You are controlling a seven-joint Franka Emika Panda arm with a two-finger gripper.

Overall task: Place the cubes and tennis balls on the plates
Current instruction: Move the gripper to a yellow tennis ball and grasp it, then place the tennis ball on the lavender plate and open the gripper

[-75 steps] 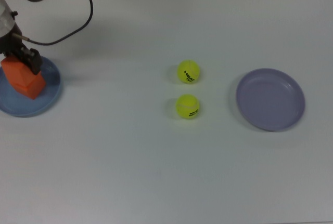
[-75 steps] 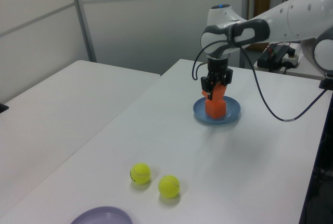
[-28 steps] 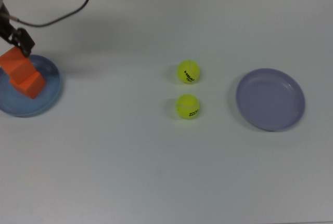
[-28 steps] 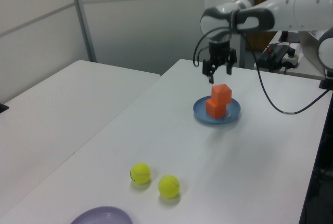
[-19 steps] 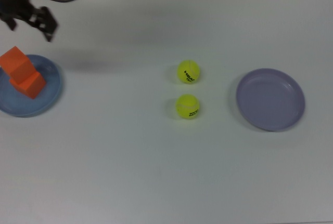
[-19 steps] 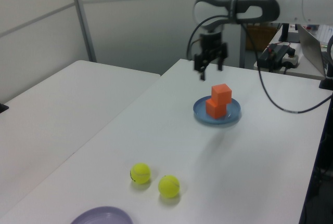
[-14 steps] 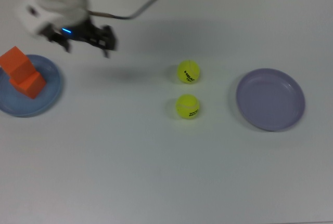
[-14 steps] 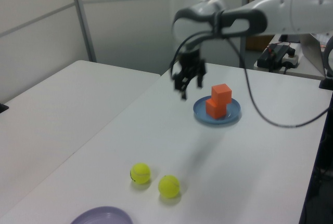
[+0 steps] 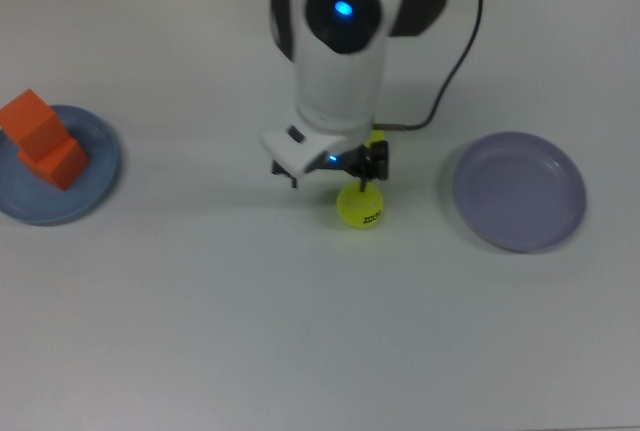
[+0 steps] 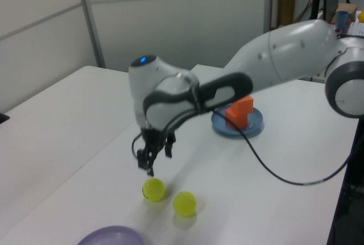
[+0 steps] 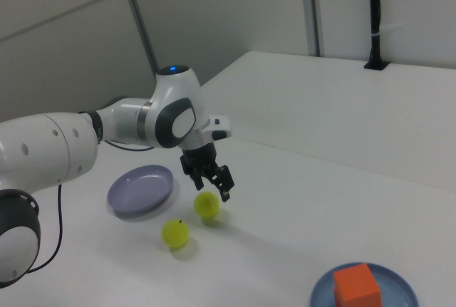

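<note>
The tennis balls (image 10: pixel 153 189) lie side by side on the white counter (image 9: pixel 200 301). The tool (image 10: pixel 152 157) hangs open and empty just above one ball. The purple plate (image 9: pixel 518 191) waits near them. Both orange cubes (image 9: pixel 42 143) sit stacked on the blue plate (image 9: pixel 95 176). A round ball may roll away if a finger bumps it. The black writing on a ball is too small to read.

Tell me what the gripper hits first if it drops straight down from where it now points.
Probably the tennis ball farther from the arm's base: the open gripper hangs just above it, fingers pointing down. Exact alignment is hard to judge.
</note>
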